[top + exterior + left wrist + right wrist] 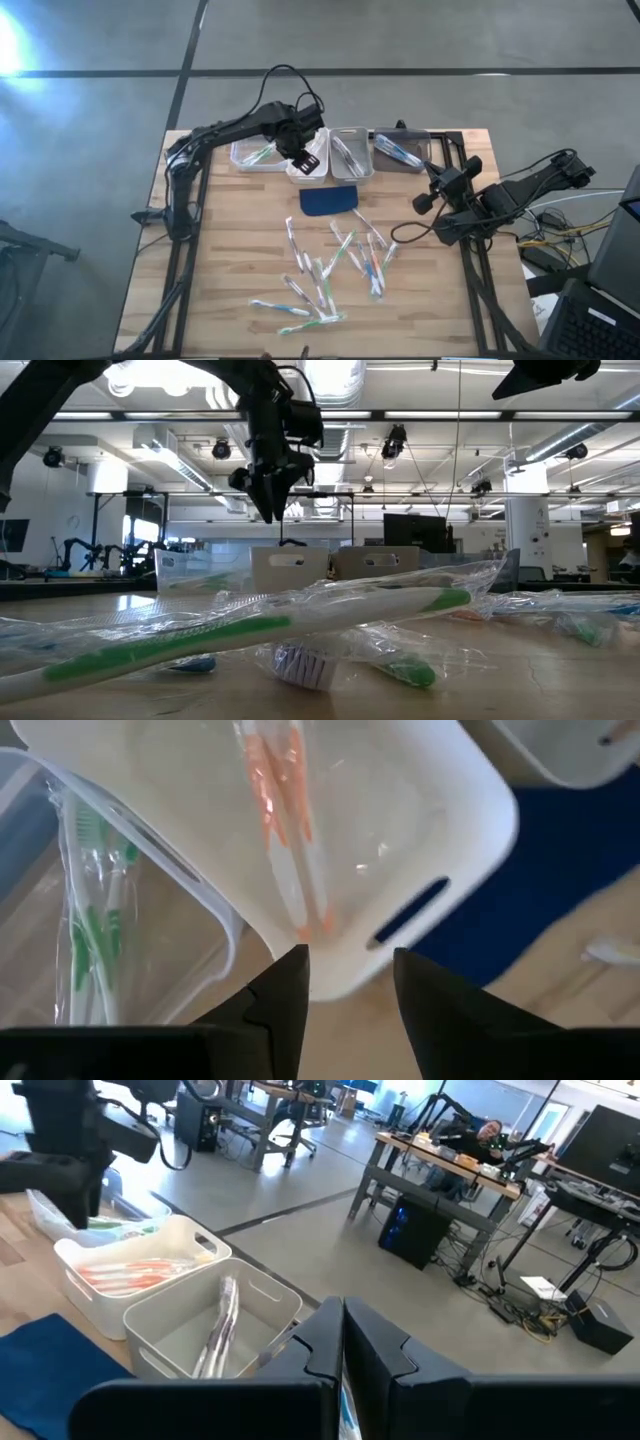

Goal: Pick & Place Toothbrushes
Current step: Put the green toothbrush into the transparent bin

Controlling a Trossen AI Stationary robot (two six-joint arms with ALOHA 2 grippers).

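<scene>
The left gripper [345, 990] hangs over the white bin [312, 170], fingers parted and empty, and the orange toothbrushes [285, 830] lie in the bin just ahead of the fingertips, apparently sorted by colour since the clear bin [150, 935] beside them holds green ones. The bin's rim sits right under the fingers, so rising straight up looks the freest way out. The right gripper [343, 1345] waits pinched shut near the table's edge, while many toothbrushes [330, 275] lie loose on the table [230, 260], well apart from both.
</scene>
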